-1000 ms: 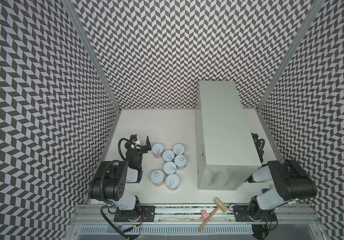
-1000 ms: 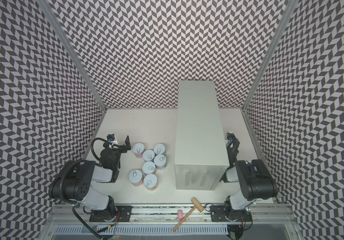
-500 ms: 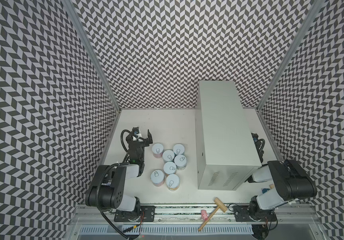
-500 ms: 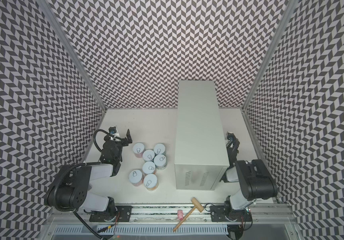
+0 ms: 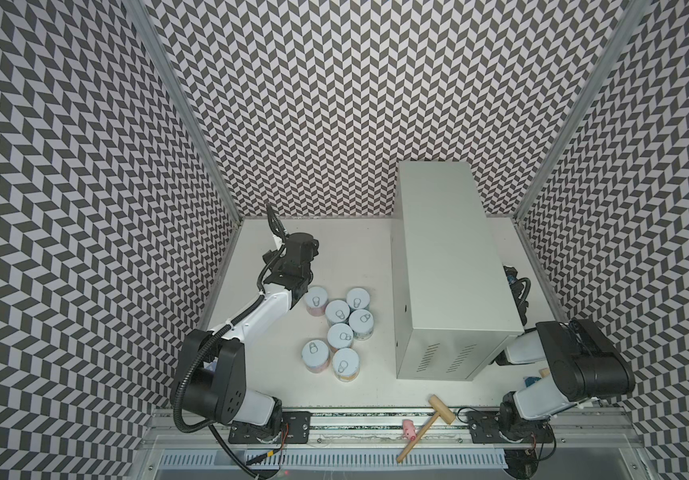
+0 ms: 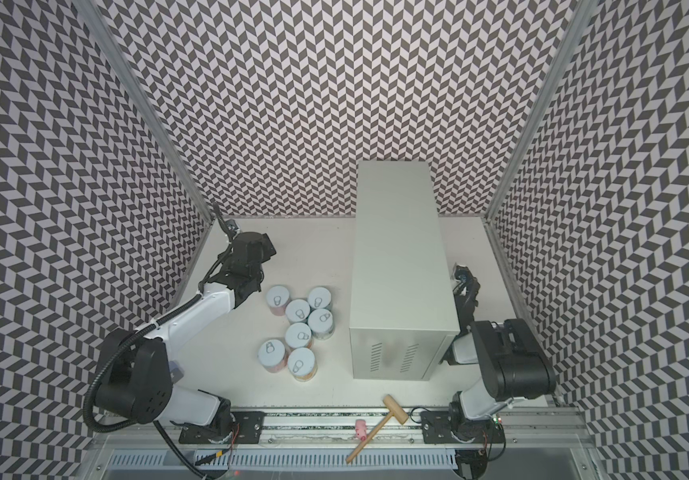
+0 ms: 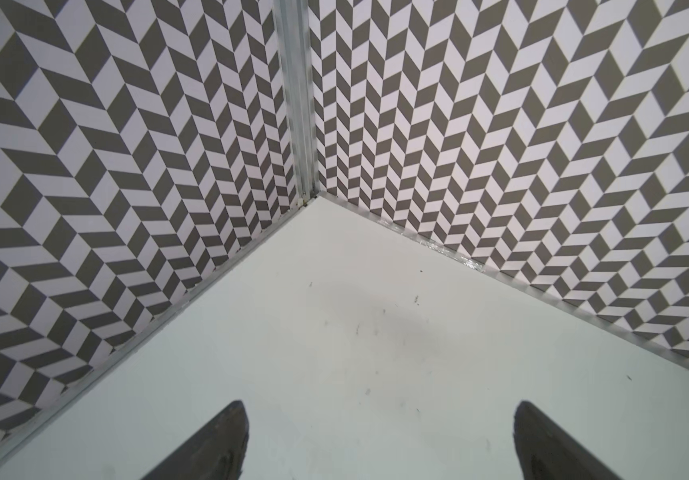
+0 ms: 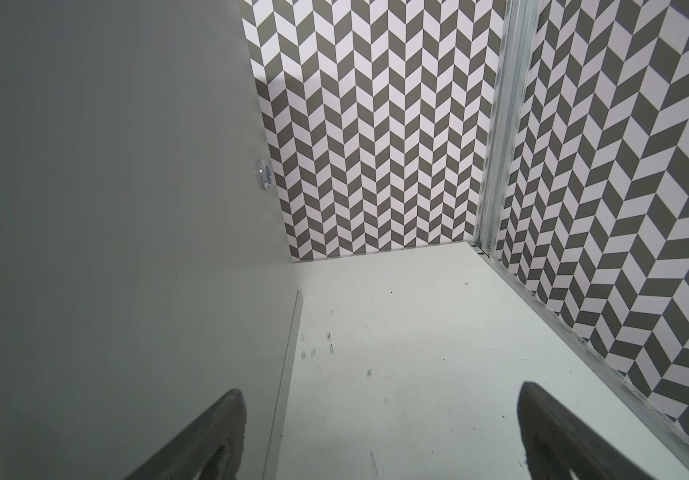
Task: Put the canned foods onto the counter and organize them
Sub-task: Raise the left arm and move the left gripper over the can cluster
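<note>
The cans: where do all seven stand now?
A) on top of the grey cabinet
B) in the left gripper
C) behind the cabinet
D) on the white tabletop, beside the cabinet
D: in both top views the cans stand clustered on the white tabletop beside the grey cabinet, none on its top.

Two matching robot arms have white tubular links (image 5: 266,307) and bulky black joint housings (image 5: 216,376). Well behind the left claw (image 7: 379,409), a ribbed black cable (image 5: 176,399) runs to a black base plate (image 5: 299,428) with screws. A thinner black wire (image 5: 522,291) curls just behind the right claw (image 8: 381,395). Both claws have dark grey, tapered, matte fingers (image 8: 210,436).
</note>
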Controlling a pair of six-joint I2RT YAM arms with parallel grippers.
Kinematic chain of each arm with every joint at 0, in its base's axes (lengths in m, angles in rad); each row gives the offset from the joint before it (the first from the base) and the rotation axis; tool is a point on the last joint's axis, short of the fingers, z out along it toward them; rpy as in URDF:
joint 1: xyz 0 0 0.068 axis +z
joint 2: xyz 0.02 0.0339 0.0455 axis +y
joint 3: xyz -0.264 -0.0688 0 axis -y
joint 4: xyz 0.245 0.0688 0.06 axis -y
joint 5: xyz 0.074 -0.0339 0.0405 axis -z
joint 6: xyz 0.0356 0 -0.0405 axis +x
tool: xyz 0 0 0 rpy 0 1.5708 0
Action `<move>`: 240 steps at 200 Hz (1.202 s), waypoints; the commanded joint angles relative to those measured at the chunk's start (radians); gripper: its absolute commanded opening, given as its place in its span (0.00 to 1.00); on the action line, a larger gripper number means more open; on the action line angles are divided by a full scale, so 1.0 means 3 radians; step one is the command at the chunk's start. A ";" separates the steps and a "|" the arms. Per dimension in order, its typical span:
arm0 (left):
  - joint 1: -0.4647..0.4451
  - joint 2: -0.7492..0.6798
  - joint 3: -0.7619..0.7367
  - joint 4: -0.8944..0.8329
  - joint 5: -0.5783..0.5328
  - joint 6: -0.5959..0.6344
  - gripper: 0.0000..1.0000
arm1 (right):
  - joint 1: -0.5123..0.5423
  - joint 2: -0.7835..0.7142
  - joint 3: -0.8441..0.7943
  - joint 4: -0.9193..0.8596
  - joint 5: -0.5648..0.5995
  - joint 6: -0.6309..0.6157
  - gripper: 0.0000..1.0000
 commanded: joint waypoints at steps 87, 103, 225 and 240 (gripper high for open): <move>-0.0087 -0.0387 0.0750 -0.1745 0.1464 0.0289 1.00 | -0.0037 -0.0043 0.0056 -0.0071 -0.0200 0.0099 0.99; -0.0089 -0.0473 0.0641 -0.1746 0.1614 0.0305 1.00 | -0.0054 -0.0231 0.0388 -0.0839 0.0053 0.0242 0.99; -0.0080 -0.0552 -0.0048 -0.1702 0.2161 0.0192 1.00 | -0.0240 -0.0608 0.2903 -0.4467 0.0628 0.0162 0.99; -0.0075 -0.0488 -0.0101 -0.1640 0.2191 0.0195 1.00 | -0.0239 -0.0652 0.3192 -0.4779 0.0626 0.0132 0.99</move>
